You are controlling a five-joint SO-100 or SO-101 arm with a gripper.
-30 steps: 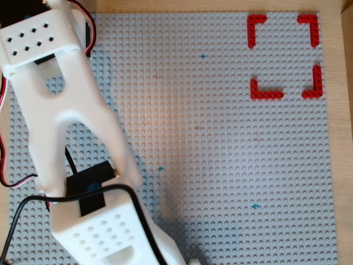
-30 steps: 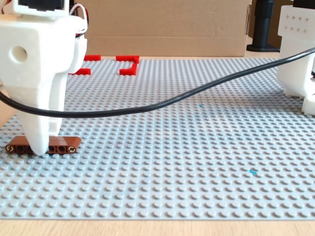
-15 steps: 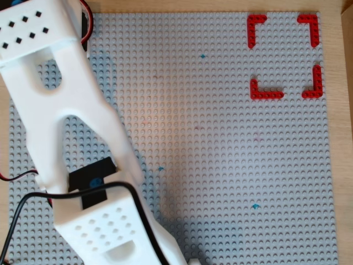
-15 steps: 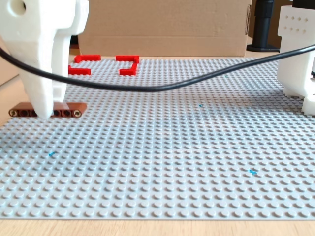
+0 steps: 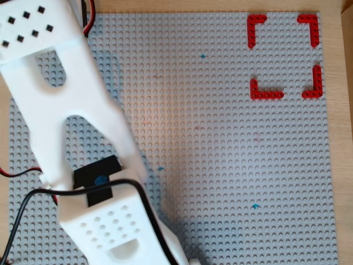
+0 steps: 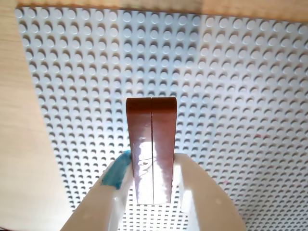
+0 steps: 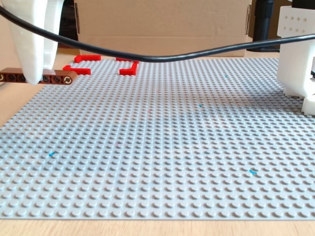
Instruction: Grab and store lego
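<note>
Our claw (image 6: 153, 192) grips the brown lego (image 6: 151, 144) between its white fingers (image 6: 197, 192), holding it level above the grey baseplate (image 7: 172, 147).

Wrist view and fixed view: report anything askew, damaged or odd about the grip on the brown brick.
Nothing stands out. The brown brick sits straight between the fingers of the pincer, level and clear of the grey baseplate in the fixed view. The teal smear on one finger looks like a mark, not damage.
</note>
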